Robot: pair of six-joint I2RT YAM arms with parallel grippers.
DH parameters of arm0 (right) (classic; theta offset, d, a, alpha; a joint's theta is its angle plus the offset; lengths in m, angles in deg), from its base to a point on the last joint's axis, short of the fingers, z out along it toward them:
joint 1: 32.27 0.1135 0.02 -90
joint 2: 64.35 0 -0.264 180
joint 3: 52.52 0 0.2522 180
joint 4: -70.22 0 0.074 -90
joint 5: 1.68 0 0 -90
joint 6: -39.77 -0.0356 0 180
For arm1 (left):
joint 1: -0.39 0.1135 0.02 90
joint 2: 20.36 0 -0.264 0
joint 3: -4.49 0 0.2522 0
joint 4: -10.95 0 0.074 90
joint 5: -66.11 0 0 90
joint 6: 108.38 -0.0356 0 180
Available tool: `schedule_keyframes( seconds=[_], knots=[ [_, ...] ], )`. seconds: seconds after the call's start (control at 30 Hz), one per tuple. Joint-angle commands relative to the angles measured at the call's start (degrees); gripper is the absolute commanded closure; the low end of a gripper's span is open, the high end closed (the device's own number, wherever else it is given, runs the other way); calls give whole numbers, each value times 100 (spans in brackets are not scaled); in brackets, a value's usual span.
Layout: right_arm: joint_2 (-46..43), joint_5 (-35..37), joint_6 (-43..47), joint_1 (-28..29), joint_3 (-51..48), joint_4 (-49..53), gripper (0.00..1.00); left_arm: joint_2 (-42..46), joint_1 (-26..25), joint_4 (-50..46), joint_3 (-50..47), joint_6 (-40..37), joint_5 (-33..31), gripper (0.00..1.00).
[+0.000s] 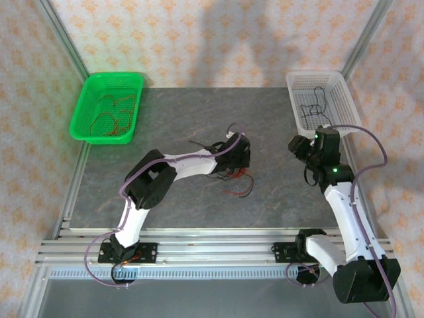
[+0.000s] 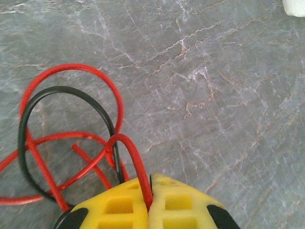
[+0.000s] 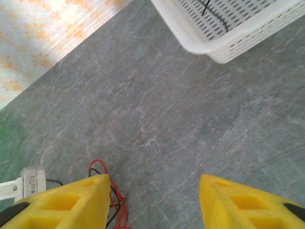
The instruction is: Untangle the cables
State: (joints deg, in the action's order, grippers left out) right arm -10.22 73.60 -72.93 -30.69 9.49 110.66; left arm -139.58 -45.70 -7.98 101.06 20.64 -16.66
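The left hand [image 2: 149, 193] is pressed shut, its yellow fingers [image 2: 119, 207] pinching a red cable [image 2: 136, 160] that arches up out of the seam between them. The rest of the tangle of cables [image 1: 233, 176] lies just ahead of that hand and to its left. There, red loops and a black cable [image 2: 24, 129] cross one another on the table [image 2: 214, 95].

The right hand [image 3: 152, 202] stands about half open with nothing between its fingers. It sits well apart from the tangle, whose red and black strands show low beside its left finger [image 3: 71, 202].

A white basket [image 3: 228, 45] lies ahead of the right hand and to its right, with a loose black cable [image 1: 315, 106] in it. A green basket [image 1: 109, 77] sits far ahead and left of the left hand at the table's back corner, with red cables [image 1: 112, 118] inside.

Open grey table stretches ahead and right of the left hand, and between the two hands. The side frame rails run close past both baskets.
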Motion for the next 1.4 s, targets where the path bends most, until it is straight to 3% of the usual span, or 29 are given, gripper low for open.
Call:
schedule_keyframes(
  seconds=[0.0, 0.27, 0.57, 0.77, 1.17, 1.37],
  knots=[
    [-98, -726, -364, 82, -385, -609, 49, 739, 12, 335, -178, 17, 141, 100],
    [324, -1496, -1121, 799, -1150, -2172, 49, 1907, 14, 411, -586, 61, 306, 100],
    [1223, -1398, -2043, 1843, -1435, -4372, 50, 2419, 24, 422, -949, 105, 232, 100],
    [1634, -943, -1827, 2505, -1096, -4321, 49, 2489, 63, 502, -1008, 155, 217, 100],
    [3076, -725, -1234, 2593, -294, -4680, 53, 3002, 82, 508, -1060, 254, 615, 100],
    [3560, -313, -993, 2593, 101, -4381, 76, 3425, 96, 266, -1135, 164, 505, 100]
  ],
)
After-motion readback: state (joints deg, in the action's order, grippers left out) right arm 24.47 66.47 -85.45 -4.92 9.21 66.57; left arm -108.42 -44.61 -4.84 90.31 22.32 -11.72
